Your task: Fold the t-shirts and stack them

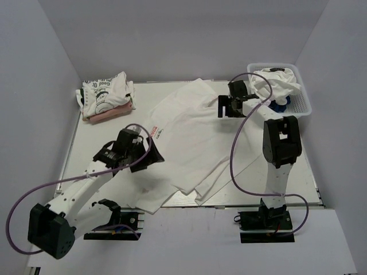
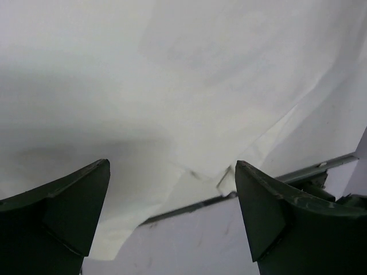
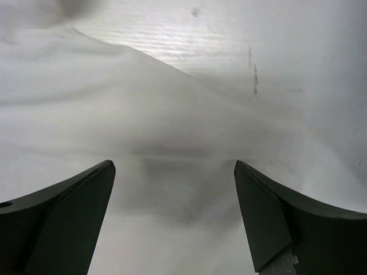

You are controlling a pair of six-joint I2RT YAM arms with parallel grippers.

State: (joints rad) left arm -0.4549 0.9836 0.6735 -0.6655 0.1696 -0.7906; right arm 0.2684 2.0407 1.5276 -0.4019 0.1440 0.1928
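Handling: white t-shirt (image 1: pixel 195 137) is soft, light, limp.
Hold: pinch hem corner.
Left fingers (image 2: pixel 57 212): open, empty.
Right fingers (image 3: pixel 57 217): open, empty.

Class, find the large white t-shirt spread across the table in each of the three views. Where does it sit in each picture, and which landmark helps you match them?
Top external: the white t-shirt lies mid-table, between the arms.
Left wrist: it fills the upper frame, beyond the open left claw.
Right wrist: it covers the lower left, under the open right claw.
Landmark: the table's metal near edge; not in right wrist.
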